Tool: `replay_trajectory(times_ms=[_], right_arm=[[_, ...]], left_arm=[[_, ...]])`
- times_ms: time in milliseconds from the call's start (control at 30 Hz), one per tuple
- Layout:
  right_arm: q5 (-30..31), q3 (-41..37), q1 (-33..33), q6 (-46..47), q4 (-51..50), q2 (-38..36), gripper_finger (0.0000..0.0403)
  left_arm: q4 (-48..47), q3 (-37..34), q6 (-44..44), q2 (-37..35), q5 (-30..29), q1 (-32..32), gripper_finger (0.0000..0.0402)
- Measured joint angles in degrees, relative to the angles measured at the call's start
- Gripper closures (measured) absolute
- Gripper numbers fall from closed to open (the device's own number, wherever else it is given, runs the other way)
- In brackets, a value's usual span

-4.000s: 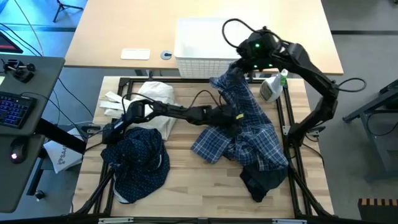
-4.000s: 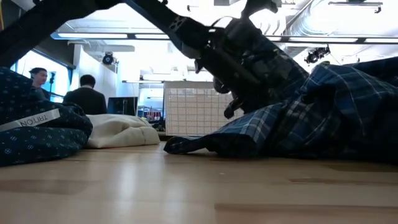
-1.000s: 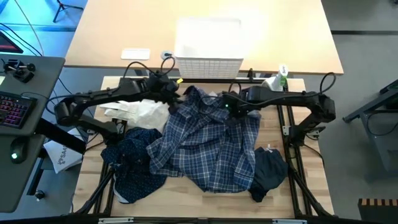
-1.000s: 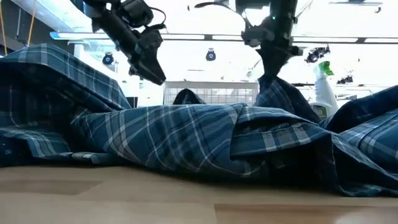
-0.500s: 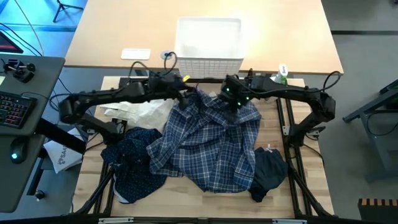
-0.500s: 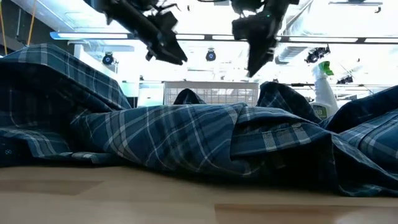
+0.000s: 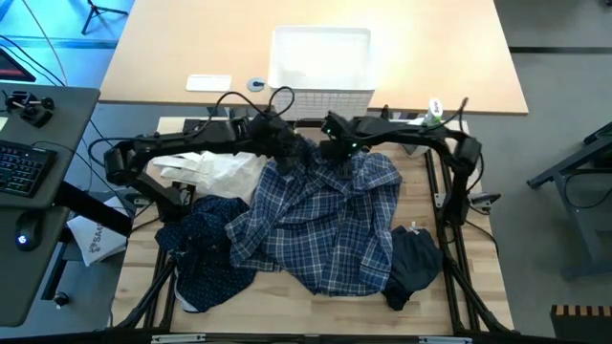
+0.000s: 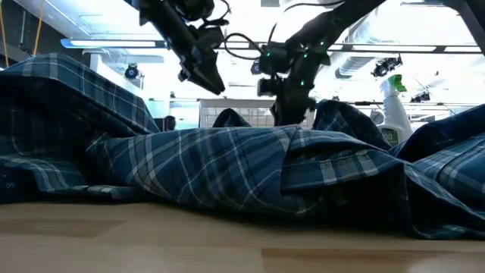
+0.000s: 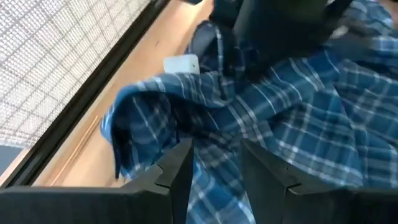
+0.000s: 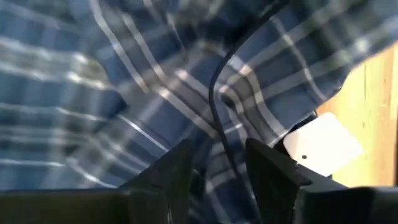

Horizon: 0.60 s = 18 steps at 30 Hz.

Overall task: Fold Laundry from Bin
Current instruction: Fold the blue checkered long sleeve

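Observation:
The blue-and-white plaid shirt (image 7: 325, 220) lies spread and rumpled across the middle of the table. A white label (image 9: 180, 64) shows at its far edge. Both grippers are at that far edge, close together. My left gripper (image 7: 290, 150) hangs open above the cloth (image 9: 298, 124) and is clear of it in the low view (image 8: 206, 82). My right gripper (image 7: 330, 153) is open and points steeply down at a raised fold of the shirt (image 8: 303, 133). Plaid cloth fills its wrist view (image 10: 124, 93). The white lattice bin (image 7: 320, 72) stands beyond the table's far edge. My right gripper (image 10: 217, 168) stands with open fingers right at the shirt's raised far fold, coming from above. Whether its fingertips touch the cloth, I cannot tell.
A navy dotted shirt (image 7: 206, 253) lies heaped at the near left, and a plain dark navy piece (image 7: 411, 268) at the near right. A cream cloth bag (image 7: 215, 172) lies at the far left. A spray bottle (image 7: 432, 113) stands at the far right.
My right gripper has let go of the shirt's far fold and opened. It has also turned and come down toward the cloth. My left gripper has moved toward the right, nearer the right gripper. The shirt was bunched up before and is now spread out.

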Motion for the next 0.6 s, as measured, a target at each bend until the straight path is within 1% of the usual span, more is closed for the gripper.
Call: replay_trajectory(times_ms=[67,133,233,300,367,467,600], right_arm=[[5.92,0.02,0.96,-1.49,0.43,1.62,0.0274],[12.88,0.00,1.83,-1.61,1.03,3.16,0.0295],[18.91,-0.02,2.68,-0.97,2.74,3.66,0.0349],[22.31,-0.01,3.08,1.19,4.01,3.53,0.0386],[26.05,-0.07,3.23,4.24,5.09,2.50,0.0392],[31.27,-0.04,3.50,9.52,7.26,-1.77,0.0397],[33.57,-0.04,3.98,13.27,9.55,-9.26,0.0399]], left_arm=[[-1.24,0.07,-0.07,-0.79,-0.37,-0.43,0.0290],[-1.96,0.07,-0.03,-1.36,-0.85,-0.92,0.0293],[-2.02,0.06,-0.01,-1.91,-1.98,-1.51,0.0298],[-2.00,0.07,0.05,-2.18,-3.28,-1.89,0.0302],[-1.91,0.07,0.11,-2.48,-5.26,-2.36,0.0306],[-1.61,0.06,0.46,-3.52,-9.21,-3.07,0.0314],[0.50,0.06,2.58,-5.37,-12.24,-3.96,0.0323]])
